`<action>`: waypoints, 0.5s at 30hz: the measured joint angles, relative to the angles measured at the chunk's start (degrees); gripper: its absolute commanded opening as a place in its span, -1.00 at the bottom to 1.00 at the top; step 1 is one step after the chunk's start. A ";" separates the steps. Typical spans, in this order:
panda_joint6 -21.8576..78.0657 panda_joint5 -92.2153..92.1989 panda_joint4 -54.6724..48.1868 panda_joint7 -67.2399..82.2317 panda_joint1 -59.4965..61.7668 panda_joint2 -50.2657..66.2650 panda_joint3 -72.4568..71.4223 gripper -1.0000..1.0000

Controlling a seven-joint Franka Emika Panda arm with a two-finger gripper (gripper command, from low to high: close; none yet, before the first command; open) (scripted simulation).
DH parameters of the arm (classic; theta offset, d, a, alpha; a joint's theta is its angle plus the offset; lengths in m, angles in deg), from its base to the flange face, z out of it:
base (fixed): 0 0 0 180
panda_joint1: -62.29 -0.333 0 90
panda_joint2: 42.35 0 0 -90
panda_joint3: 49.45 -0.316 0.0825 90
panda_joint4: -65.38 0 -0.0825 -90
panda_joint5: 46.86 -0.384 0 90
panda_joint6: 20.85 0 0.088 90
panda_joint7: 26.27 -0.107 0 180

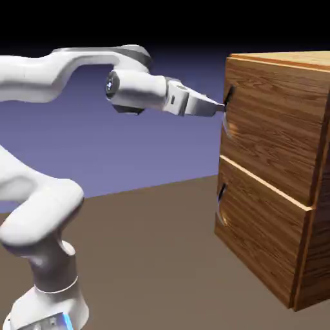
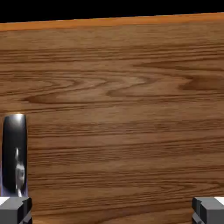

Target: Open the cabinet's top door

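Exterior view: we find the cabinet [image 1: 271,167] at the view's right, its top door [image 1: 277,122] closed above the lower panel [image 1: 261,213]. The gripper [image 1: 223,107] reaches level to the upper handle [image 1: 228,100], near the door's outer edge, presumably because pulling there swings it most easily.

Hand view: fingertips well apart, nothing clamped between them. The handle stands upright at the left, by the left-hand fingertip [image 2: 15,211]; we cannot tell whether they touch. We judge the wide spread suits hooking or straddling the bar before a pull.
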 measured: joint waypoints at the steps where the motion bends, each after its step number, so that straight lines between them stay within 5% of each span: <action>1: 0.12 -2.49 -0.42 1.64 0.89 -0.44 -1.02 0.00; 15: 1.84 -37.38 -6.25 24.57 13.39 -6.58 -15.27 0.00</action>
